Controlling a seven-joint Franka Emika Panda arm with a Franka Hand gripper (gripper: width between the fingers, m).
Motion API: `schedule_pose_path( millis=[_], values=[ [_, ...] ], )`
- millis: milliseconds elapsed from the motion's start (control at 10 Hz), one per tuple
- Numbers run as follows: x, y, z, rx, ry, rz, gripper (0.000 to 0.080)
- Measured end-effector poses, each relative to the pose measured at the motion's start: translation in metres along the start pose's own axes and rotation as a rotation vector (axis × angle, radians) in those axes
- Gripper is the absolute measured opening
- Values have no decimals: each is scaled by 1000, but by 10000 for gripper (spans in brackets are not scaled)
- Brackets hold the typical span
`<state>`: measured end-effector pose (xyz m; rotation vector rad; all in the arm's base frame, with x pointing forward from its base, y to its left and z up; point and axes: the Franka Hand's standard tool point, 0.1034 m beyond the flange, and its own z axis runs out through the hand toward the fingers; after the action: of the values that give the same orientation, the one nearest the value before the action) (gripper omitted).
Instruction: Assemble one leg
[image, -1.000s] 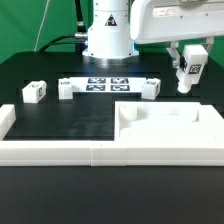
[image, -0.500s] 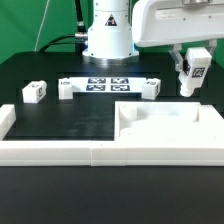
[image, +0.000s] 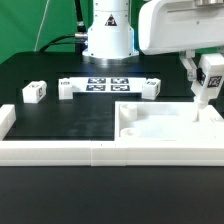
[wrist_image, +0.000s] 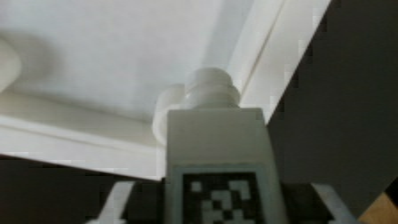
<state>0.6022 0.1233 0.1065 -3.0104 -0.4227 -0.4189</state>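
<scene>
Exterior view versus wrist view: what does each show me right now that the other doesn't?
Only the exterior view: the other legs and the marker board at the back, the border rails in front, and the arm's base. Only the wrist view: close up, the rounded end of the held leg near a raised rim of the square panel. Both: the end effector shut on the leg, over the square panel.

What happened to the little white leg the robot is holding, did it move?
Yes. The leg went toward the exterior view's right, farther from the marker board, and is now over the near right corner of the white panel.
</scene>
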Motion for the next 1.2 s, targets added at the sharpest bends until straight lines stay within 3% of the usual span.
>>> schedule_pose_path(
  millis=[100, 300, 500, 800, 1200],
  values=[
    [0, 0, 1, -3, 21, -1, 287],
    [3, 5, -1, -30, 205, -13, 287],
    [-1, 5, 1, -31, 201, -17, 287],
    [14, 10, 7, -34, 217, -31, 287],
    [15, 10, 29, -30, 224, -33, 287]
  ],
)
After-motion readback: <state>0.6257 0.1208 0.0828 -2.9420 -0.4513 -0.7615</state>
